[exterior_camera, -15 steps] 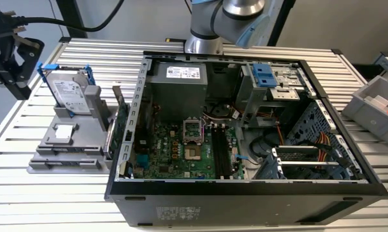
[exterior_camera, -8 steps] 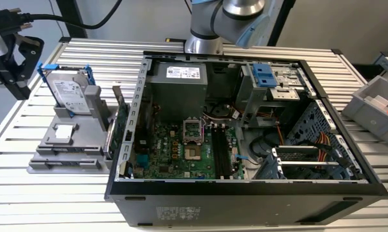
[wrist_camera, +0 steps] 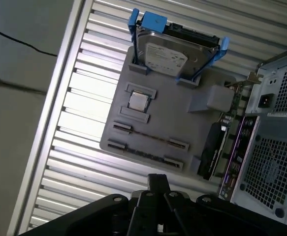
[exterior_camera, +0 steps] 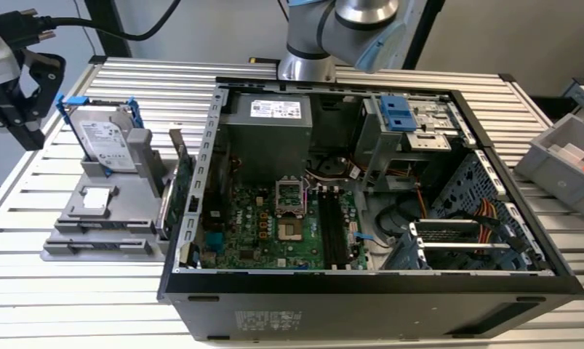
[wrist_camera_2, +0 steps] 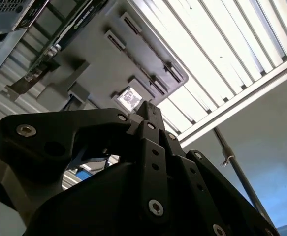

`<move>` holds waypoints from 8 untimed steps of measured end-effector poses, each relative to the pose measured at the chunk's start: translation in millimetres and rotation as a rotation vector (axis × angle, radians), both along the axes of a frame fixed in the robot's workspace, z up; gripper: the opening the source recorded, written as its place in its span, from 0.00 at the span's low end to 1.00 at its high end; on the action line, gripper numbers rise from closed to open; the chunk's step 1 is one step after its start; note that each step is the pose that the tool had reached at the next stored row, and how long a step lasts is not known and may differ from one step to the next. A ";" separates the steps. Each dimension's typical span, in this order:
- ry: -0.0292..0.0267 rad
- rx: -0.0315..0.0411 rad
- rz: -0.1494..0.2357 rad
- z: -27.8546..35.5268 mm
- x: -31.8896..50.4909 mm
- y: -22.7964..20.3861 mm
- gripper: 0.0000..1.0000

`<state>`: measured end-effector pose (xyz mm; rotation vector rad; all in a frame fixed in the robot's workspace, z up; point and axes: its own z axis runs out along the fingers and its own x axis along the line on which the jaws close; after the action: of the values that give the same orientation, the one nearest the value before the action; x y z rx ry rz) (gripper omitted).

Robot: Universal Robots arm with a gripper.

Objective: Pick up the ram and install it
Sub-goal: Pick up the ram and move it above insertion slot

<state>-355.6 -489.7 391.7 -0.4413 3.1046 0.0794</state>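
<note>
In the exterior view, the gripper (exterior_camera: 25, 131) hangs high over the table's edge at the exterior view's left. It is left of the tray (exterior_camera: 78, 243) and well apart from the open case (exterior_camera: 369, 287). The drive (exterior_camera: 105, 138) stands at the tray's far end. The green card (exterior_camera: 180, 189) stands on edge between tray and case. The memory slots (exterior_camera: 335, 229) on the board look dark and unfilled, so I judge the install not yet done.

In the second wrist view, the fingertips (wrist_camera_2: 150, 110) meet at a point with nothing between them, so the pincer is together and empty. Beyond them are the tray's slot brackets and a small square chip (wrist_camera_2: 130, 98).

In the first wrist view, a thin brownish line runs between two end brackets on the tray. I take this for the ram (wrist_camera: 150, 136) seen edge-on, though I cannot be sure. It lies just beside the chip, on the side away from the drive, with a second pair of brackets beyond it.

The step in hand is the approach. It calls for spreading the fingers while the gripper is high. The wrist should turn so the pads face the stick's flat sides, centred along its length. The descent should be straight so nothing catches the drive or the card. A grip off-centre would tilt the stick in its brackets.
</note>
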 end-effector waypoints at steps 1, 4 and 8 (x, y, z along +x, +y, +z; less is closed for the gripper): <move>0.0000 0.0000 0.010 0.0 0.0 0.0 0.00; -0.0001 0.0000 0.040 -0.1 0.0 0.0 0.00; 0.0000 -0.0003 0.069 0.0 0.0 0.0 0.00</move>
<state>-355.6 -489.7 391.7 -0.5488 3.0893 0.0791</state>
